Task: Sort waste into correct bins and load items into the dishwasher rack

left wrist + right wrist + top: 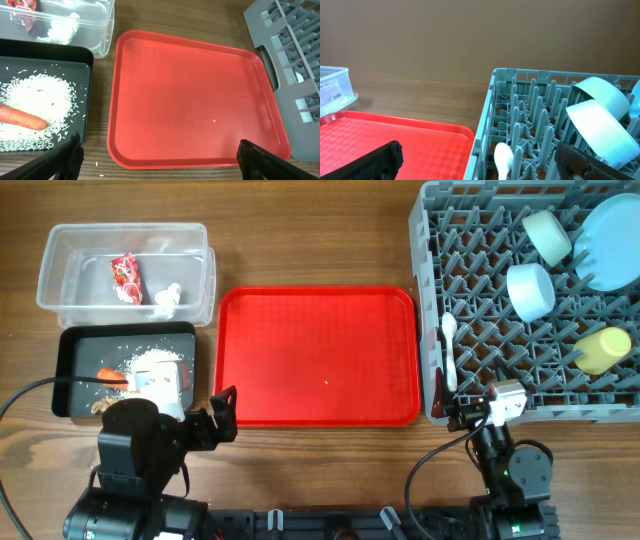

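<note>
**Dishes.** The pale blue plate (612, 240), mint green bowl (548, 235), pale blue bowl (530, 290) and yellow cup (603, 350) stand among the pegs of the dishwasher rack (425, 300). The white spoon (449, 350) lies along its left edge. All are judged rigid, light and smooth. Grip each by the rim; take the spoon across its handle.

**Waste.** The wrapper (126, 278) and tissue (167, 300) lie in the clear tub (60, 250). Both look soft and near weightless, so pinch them at a fold. The carrot (20, 117) and rice (37, 95) lie in the black tray (80, 345). The carrot is probably firm; grip it mid-length. Loose grains are unlikely to pinch.

**Surroundings.** The red tray (320, 360) sits between the bins and the rack, bare but for one white speck.

**Tools.** The left tool (160, 160) and right tool (477, 157) have jaws wide and hold nothing. Both hover above the near part of the tabletop (300, 230).
</note>
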